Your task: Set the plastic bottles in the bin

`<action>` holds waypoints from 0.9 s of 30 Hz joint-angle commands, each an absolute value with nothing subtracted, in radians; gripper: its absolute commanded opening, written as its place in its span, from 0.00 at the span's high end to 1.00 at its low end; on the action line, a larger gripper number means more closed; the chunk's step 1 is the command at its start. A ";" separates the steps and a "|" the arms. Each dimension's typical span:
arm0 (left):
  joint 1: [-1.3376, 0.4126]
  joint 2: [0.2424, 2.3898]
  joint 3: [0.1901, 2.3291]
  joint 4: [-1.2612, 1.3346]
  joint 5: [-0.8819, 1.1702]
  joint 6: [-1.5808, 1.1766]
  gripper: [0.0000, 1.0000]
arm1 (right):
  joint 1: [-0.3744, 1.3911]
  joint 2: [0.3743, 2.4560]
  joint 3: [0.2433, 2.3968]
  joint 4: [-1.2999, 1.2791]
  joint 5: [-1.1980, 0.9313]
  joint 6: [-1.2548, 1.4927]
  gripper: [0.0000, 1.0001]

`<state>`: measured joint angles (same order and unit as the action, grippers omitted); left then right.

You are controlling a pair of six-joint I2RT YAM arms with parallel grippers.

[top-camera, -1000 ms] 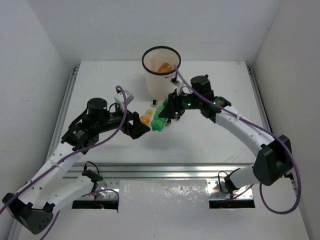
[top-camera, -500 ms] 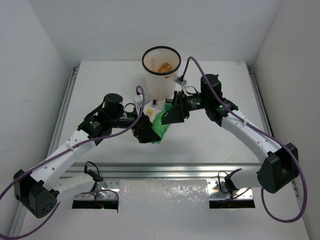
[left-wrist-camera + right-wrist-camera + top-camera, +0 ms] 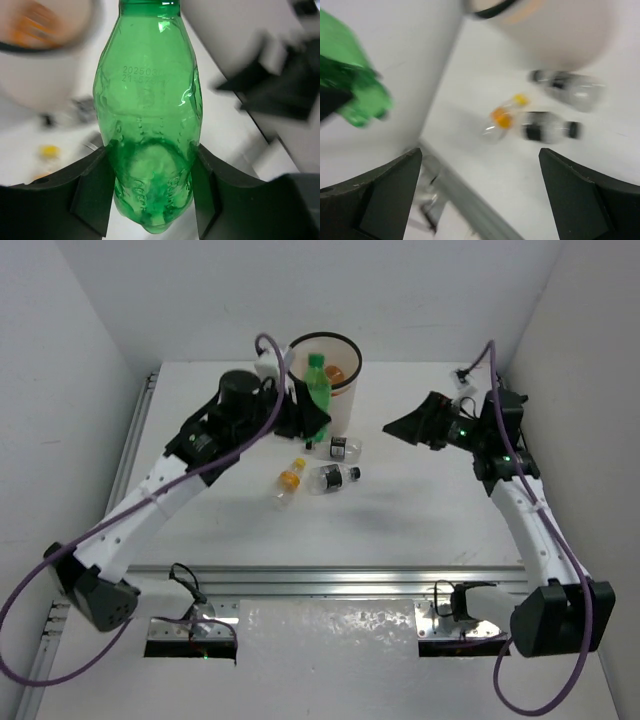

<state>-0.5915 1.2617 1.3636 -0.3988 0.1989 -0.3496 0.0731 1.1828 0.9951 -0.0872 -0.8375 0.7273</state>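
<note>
the left gripper (image 3: 151,172) has its fingers (image 3: 92,192) clamped on the lower body of the green bottle (image 3: 149,95), which stands upright between them. half a second ago both grippers met at this bottle well above the table (image 3: 420,515). now the left has carried it up to the rim of the bin (image 3: 345,412), just beyond its fingertips. the right gripper (image 3: 405,427) has drawn well away, fingers apart and empty. a drop looks near. in the bin lies an orange bottle (image 3: 335,372). below the left fingers, on the table, lie the yellow-capped bottle (image 3: 289,480) and two black-labelled bottles (image 3: 335,478).
</note>
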 commanded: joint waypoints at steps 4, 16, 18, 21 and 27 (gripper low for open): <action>-0.471 1.634 1.818 -0.555 -0.271 -0.318 1.00 | 0.031 1.123 0.956 -0.419 -0.370 0.560 0.01; -0.351 2.134 2.436 -0.603 -0.006 -0.290 0.14 | 0.099 1.170 0.833 -0.301 -0.430 0.497 0.01; -0.351 2.087 2.364 -0.555 0.026 -0.299 0.09 | 0.209 1.205 0.854 -0.295 -0.387 0.427 0.01; -0.351 2.030 2.321 -0.528 0.060 -0.308 0.08 | 0.354 1.261 0.890 -0.227 -0.310 0.321 0.01; -0.353 1.840 2.189 -0.541 0.055 -0.333 0.07 | 0.434 1.466 0.965 -0.100 -0.241 -0.056 0.01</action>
